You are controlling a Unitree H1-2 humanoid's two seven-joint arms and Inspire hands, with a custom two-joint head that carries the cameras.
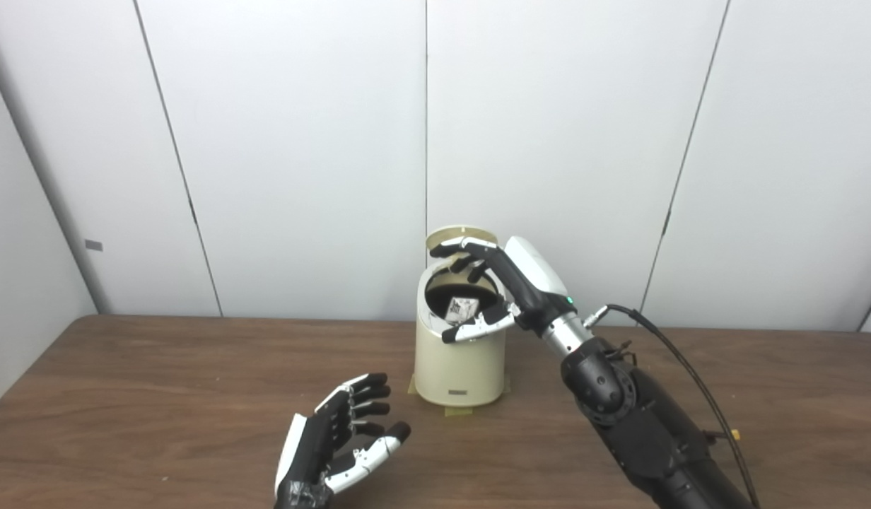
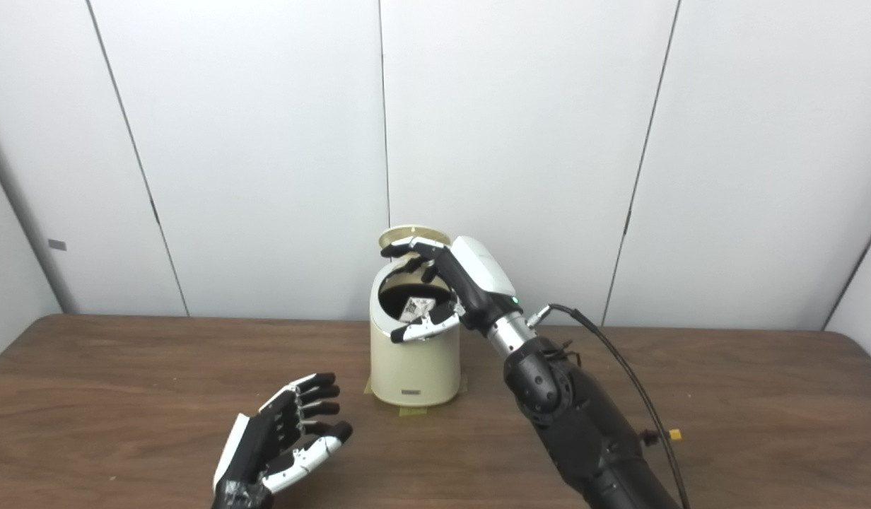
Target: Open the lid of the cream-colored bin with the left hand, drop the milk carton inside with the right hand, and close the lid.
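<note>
The cream-colored bin (image 1: 458, 360) stands on the table at the middle back. Its lid (image 1: 464, 235) is tipped up and open behind the opening. The milk carton (image 1: 462, 309) lies inside the bin's dark opening, and only its top shows. My right hand (image 1: 503, 286) is over the opening with its fingers spread above the carton and its thumb at the front rim; it holds nothing. My left hand (image 1: 340, 442) is open, palm facing right, low over the table in front and to the left of the bin, apart from it.
The brown table (image 1: 160, 382) runs to white wall panels at the back. Yellow tape (image 1: 457, 410) marks the bin's base. A black cable (image 1: 690, 375) loops from my right wrist along the forearm.
</note>
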